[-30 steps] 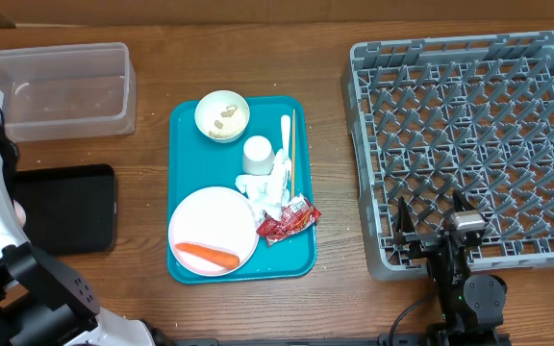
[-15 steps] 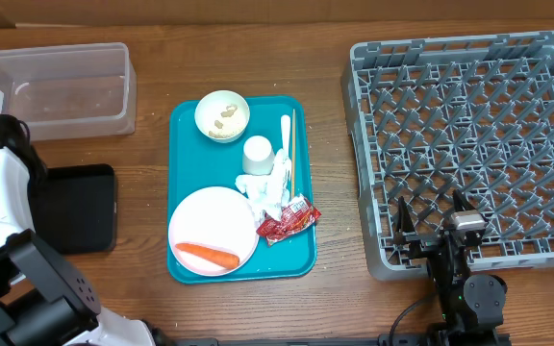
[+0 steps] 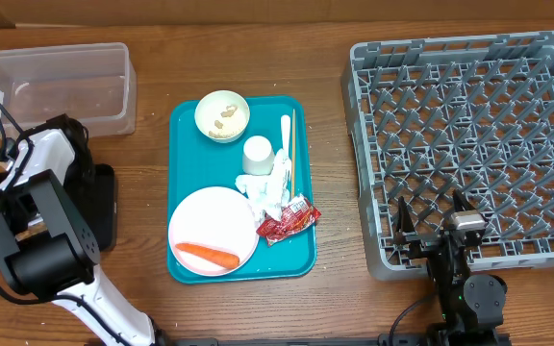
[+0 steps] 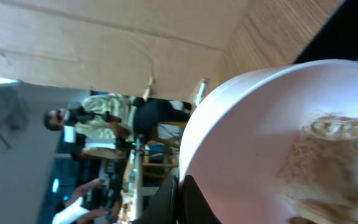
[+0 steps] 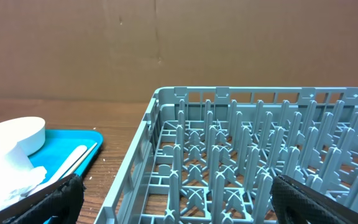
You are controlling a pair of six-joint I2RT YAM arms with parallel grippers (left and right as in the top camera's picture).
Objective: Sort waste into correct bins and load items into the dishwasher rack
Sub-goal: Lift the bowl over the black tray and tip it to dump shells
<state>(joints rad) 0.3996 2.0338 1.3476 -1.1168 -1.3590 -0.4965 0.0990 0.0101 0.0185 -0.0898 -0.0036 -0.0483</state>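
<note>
**Left gripper clamps a pink dish; right gripper open at the rack**

At the table's (image 3: 335, 288) near edge, the right gripper (image 3: 431, 223) stands wide open and empty, just at the grey rack's (image 3: 354, 115) near rim. By the left edge, the left arm lies over the black tray (image 3: 105, 207). The left gripper (image 4: 180, 199) is pinched on the rim of a tilted pink dish (image 4: 272, 137) smeared with beige crumbs (image 4: 328, 149).

On the teal tray (image 3: 296, 250), a plate (image 3: 205, 219) at the near left corner carries the carrot (image 3: 207, 256). A red wrapper (image 3: 287, 221) lies beside it, touching crumpled napkins (image 3: 269, 187). Farther back are a cup (image 3: 257, 154), fork (image 3: 285, 135) and chopsticks (image 3: 293, 154). A bowl (image 3: 203, 108) with food bits (image 3: 224, 120) sits at the far left corner.

A clear tub (image 3: 123, 91) sits at the table's far left corner. A cardboard wall (image 5: 166, 43) backs the far edge, with a person (image 4: 98, 118) in the room beyond.
</note>
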